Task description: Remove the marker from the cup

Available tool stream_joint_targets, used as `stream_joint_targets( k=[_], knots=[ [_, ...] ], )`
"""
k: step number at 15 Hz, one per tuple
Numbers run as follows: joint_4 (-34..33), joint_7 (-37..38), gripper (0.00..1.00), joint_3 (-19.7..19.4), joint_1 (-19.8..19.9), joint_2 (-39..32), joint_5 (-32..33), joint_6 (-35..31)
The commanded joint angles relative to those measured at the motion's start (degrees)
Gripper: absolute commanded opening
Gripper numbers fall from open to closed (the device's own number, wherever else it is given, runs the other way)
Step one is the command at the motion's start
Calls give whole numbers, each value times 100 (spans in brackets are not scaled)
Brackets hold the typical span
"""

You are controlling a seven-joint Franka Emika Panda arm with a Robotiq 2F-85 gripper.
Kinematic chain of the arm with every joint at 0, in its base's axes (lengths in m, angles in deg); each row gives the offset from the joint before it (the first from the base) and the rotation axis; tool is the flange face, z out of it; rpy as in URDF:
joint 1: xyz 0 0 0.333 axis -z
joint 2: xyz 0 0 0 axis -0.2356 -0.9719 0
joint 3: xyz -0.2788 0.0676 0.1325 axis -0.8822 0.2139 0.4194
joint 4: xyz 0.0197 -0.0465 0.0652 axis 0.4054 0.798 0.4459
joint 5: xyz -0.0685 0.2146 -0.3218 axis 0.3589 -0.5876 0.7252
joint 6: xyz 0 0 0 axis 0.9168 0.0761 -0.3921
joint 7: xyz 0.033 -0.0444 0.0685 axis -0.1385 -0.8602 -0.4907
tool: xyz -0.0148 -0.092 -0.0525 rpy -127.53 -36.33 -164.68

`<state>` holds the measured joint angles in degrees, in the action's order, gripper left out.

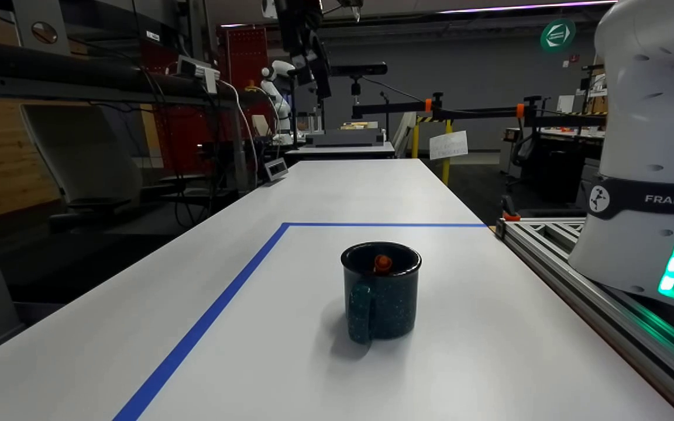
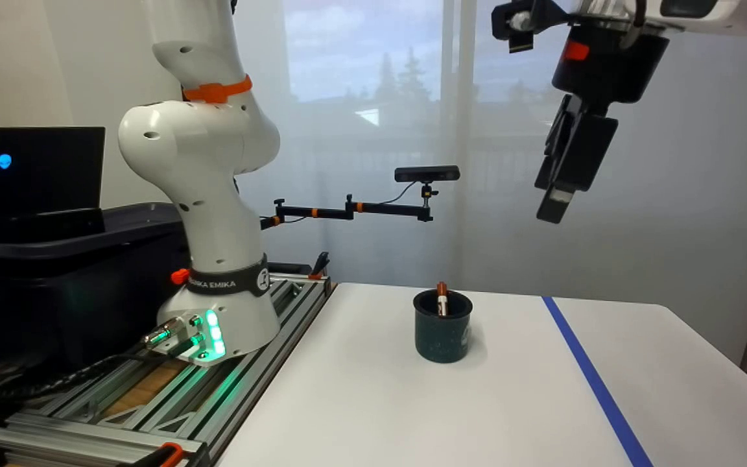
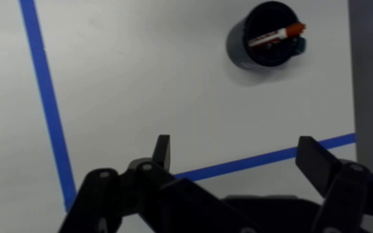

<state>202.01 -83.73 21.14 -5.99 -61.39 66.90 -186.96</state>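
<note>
The dark blue-green speckled cup (image 1: 395,310) stands upright on the white table in both exterior views (image 2: 441,340). In the wrist view the cup (image 3: 237,45) is at the upper right. The red-orange marker (image 2: 442,299) leans inside it, its orange end above the rim; its lower part is hidden by the cup. The marker also shows in an exterior view (image 1: 382,265) and across the cup's mouth in the wrist view (image 3: 278,34). My gripper (image 3: 235,137) is open and empty, its fingers wide apart. In an exterior view the gripper (image 2: 548,198) hangs high above the table, off to the cup's side.
Blue tape (image 1: 214,310) marks lines on the white table (image 1: 255,362). The robot base (image 2: 231,324) stands on a metal frame (image 1: 594,316) along the table edge. A camera (image 2: 426,174) on a black arm sits beyond the table edge.
</note>
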Motion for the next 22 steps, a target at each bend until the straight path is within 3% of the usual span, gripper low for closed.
stream_joint_targets(
  k=[1, 2, 5, 18, 22],
  knots=[
    [118, -268, 100, 120, -190, 298, -1130, -92],
    [-16, -62, 100, 92, -113, 61, -647, -28],
    [-15, -126, 100, 151, -203, 137, -951, -28],
    [-9, -180, 100, 132, -195, 140, -982, -28],
    [385, -15, 100, 77, -192, 15, -2169, -160]
  ],
)
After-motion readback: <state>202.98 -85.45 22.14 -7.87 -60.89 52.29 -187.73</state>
